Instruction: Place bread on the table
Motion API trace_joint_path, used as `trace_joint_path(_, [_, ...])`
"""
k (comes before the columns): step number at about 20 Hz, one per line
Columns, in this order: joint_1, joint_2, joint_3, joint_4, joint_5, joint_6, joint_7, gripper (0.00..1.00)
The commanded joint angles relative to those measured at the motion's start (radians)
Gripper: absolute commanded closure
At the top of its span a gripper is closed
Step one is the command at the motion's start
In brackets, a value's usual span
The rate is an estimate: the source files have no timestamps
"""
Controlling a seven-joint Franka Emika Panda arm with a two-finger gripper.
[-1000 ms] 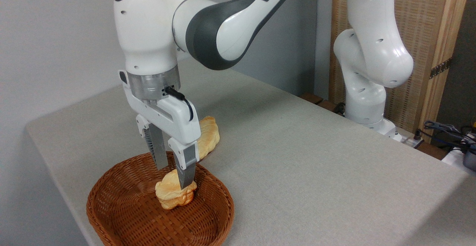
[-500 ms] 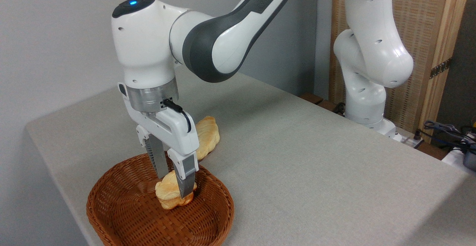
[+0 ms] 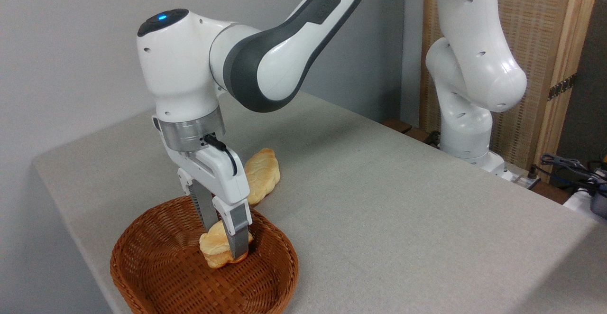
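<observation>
The bread (image 3: 214,248), a small lumpy golden bun, sits inside a brown wicker basket (image 3: 142,276) at the front left of the table (image 3: 389,200). My gripper (image 3: 226,242) points straight down into the basket. Its two fingers straddle the bun, one in front and one behind. The rear fingertip is hidden by the bun. The bun still rests low in the basket.
A longer twisted loaf (image 3: 263,174) lies on the cloth just behind the basket. The arm's white base (image 3: 467,129) stands at the table's far right edge, with cables (image 3: 569,167) beyond it. The table's left and front edges are close to the basket.
The arm has lowered and the gripper has sunk deeper into the basket. Its fingers are still wide open around the bun, which has barely shifted.
</observation>
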Motion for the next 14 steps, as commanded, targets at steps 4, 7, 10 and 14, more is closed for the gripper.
trace_joint_path(4, [-0.005, 0.002, -0.01, 0.001, 0.017, 0.015, 0.008, 0.47])
trace_joint_path(7, [-0.005, -0.002, -0.01, 0.006, 0.015, 0.015, 0.005, 0.44])
trace_joint_path(10, [-0.003, -0.01, -0.008, 0.032, 0.001, 0.017, 0.004, 0.44])
trace_joint_path(14, [-0.003, -0.047, -0.008, 0.038, 0.001, 0.019, -0.002, 0.43])
